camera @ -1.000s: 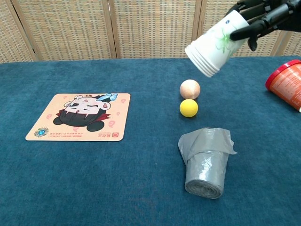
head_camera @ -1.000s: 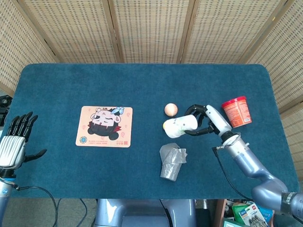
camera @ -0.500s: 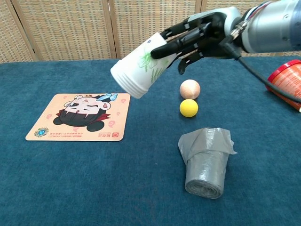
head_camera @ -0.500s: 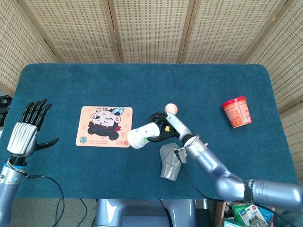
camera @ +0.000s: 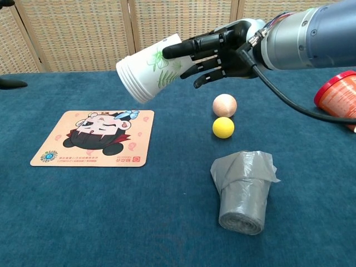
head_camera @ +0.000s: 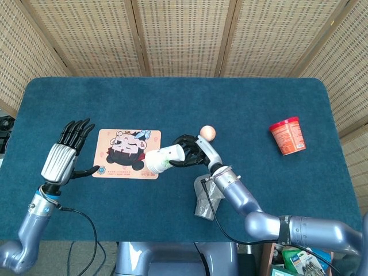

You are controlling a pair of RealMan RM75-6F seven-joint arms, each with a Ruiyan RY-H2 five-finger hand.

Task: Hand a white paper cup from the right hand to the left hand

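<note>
My right hand (head_camera: 188, 152) (camera: 219, 53) grips a white paper cup (head_camera: 160, 159) (camera: 149, 75) with a green print, held on its side in the air with its mouth pointing left. In the head view the cup hangs over the right edge of the cartoon mat (head_camera: 127, 153). My left hand (head_camera: 63, 159) is raised at the left of the mat, fingers spread and thumb out, holding nothing. Only two dark fingertips (camera: 12, 84) of it enter the chest view at the left edge. A wide gap separates the left hand from the cup.
On the blue table (head_camera: 172, 103) lie a peach ball (camera: 225, 105), a yellow ball (camera: 223, 127), a crumpled grey bag roll (camera: 243, 191) and a red tub (head_camera: 287, 135) on its side at the right. A woven screen stands behind.
My right arm carried the cup from the table's right side leftward to over the mat's edge. My left hand rose and moved right, toward the mat.
</note>
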